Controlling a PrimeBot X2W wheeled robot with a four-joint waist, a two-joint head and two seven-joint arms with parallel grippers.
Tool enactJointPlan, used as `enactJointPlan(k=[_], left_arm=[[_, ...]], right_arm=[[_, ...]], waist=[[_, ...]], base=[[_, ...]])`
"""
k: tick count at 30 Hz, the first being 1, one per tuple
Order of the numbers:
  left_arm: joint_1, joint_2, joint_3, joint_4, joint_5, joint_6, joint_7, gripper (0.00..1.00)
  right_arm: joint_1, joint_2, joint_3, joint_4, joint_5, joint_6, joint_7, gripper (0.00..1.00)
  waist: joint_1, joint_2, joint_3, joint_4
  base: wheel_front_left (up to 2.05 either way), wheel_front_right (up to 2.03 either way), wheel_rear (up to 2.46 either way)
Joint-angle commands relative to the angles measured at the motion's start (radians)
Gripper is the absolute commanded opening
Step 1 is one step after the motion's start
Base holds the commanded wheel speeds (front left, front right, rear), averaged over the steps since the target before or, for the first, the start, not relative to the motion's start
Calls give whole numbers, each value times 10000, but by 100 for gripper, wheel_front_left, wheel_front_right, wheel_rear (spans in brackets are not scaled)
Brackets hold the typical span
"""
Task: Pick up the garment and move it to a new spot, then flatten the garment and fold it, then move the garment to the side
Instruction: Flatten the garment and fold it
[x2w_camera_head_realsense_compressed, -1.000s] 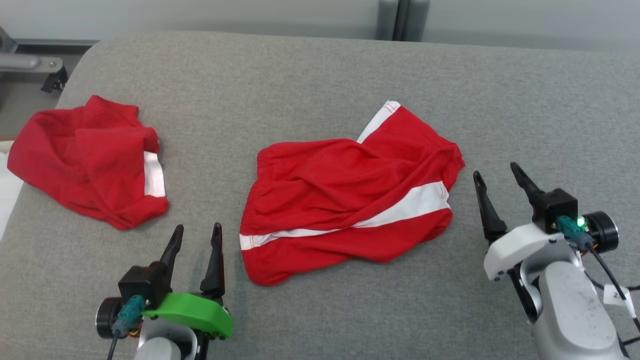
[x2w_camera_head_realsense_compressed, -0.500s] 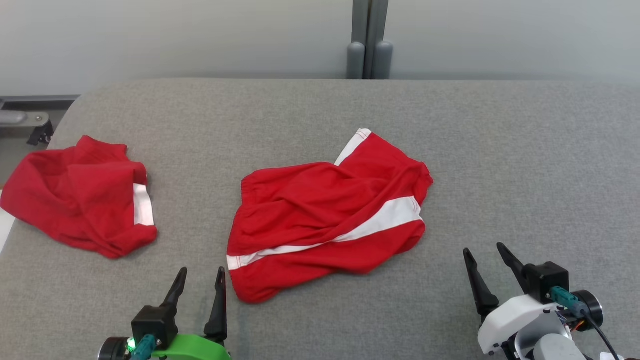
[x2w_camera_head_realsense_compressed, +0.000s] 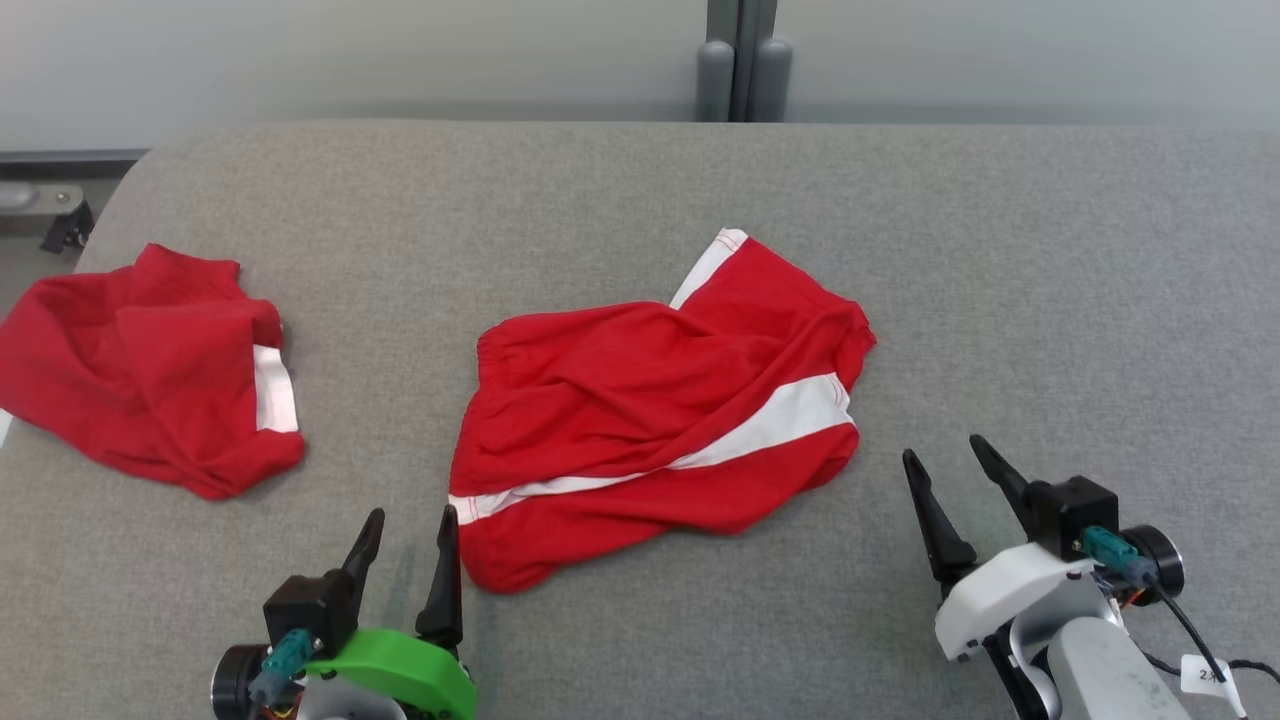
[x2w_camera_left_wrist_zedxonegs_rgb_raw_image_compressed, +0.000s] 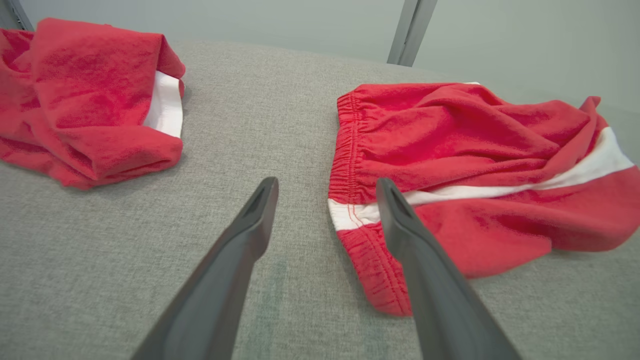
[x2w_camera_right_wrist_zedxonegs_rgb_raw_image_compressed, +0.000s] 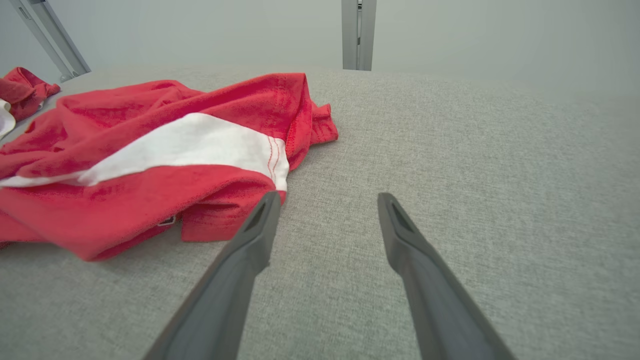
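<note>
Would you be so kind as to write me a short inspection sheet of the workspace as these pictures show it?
Surface: grey fabric table, no stains or tears seen.
Job's things: red shorts with a white stripe, mid-table, rumpled, not flattened or folded.
Clutter: second red garment, bunched near the table's left edge, apart from the shorts.
Grippers: left gripper open, empty, at the shorts' near-left corner; right gripper open, empty, right of the shorts, not touching them.
Cables: black cable with a white tag hangs at the right wrist, off the cloth.
Surroundings: pale wall, grey post behind the table, metal fixture far left.
</note>
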Motion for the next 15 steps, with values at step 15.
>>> enactJointPlan(k=[15], left_arm=[[-1700,35,-1223,1789,-1736,-88,4,100]], right_arm=[[-1102,-35,374,76,-177,-18,-21,100]], waist=[[0,-1,1248,116]], base=[[0,0,0]])
